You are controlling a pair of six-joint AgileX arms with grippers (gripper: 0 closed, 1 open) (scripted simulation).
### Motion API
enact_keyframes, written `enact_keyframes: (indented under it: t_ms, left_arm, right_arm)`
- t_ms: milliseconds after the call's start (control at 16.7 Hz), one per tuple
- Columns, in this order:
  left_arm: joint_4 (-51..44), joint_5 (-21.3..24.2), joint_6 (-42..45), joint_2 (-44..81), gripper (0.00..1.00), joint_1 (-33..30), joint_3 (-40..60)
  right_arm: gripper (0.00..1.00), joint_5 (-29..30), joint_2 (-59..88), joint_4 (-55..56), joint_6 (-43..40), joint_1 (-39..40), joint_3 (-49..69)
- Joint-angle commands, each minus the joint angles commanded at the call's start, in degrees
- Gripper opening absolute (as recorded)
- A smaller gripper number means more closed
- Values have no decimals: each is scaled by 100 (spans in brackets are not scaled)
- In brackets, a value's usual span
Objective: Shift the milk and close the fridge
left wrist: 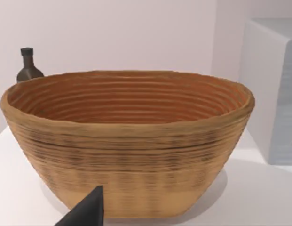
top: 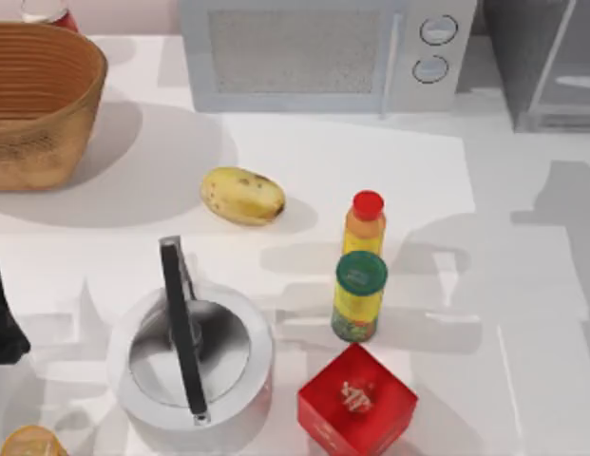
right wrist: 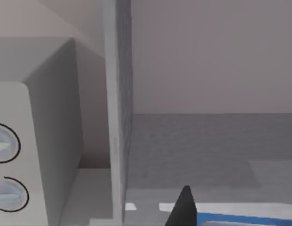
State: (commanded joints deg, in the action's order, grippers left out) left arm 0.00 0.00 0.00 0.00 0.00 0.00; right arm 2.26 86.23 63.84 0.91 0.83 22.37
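The milk [right wrist: 240, 217] appears as a strip of white and blue carton right under my right wrist camera, lying against a dark fingertip [right wrist: 183, 207] of my right gripper, which looks shut on it. Ahead of it the fridge [right wrist: 118, 117] stands open, showing its grey inner floor and back wall. In the top view the fridge [top: 546, 66] is the grey cabinet at the back right corner, with its pale-framed front open. My left arm [top: 2, 323] is parked at the left edge of the table, its gripper [left wrist: 89, 214] facing the basket.
A woven basket [top: 38, 104] stands at the back left, with a grey microwave [top: 323, 52] behind the middle. On the table lie a yellow fruit, a yellow red-capped bottle [top: 365, 226], a green-lidded can [top: 359, 296], a red cube [top: 356, 404] and a metal pot [top: 192, 356].
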Motion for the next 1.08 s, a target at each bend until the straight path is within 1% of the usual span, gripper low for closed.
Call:
enact_keyframes:
  t_ms: [240,420,780,1080]
  left_arm:
    - [0,0,0,0,100,0,0]
    - [0,0,0,0,100,0,0]
    - [0,0,0,0,100,0,0]
    - [0,0,0,0,100,0,0]
  right_arm:
    - [0,14,21,5,14,18,-10]
    - [0,-118,296,-206,-20,-111,341]
    - [0,-554,1586,-1084,-142,-435,2096]
    - [0,-828,2426,-1797,-184,-790,3187]
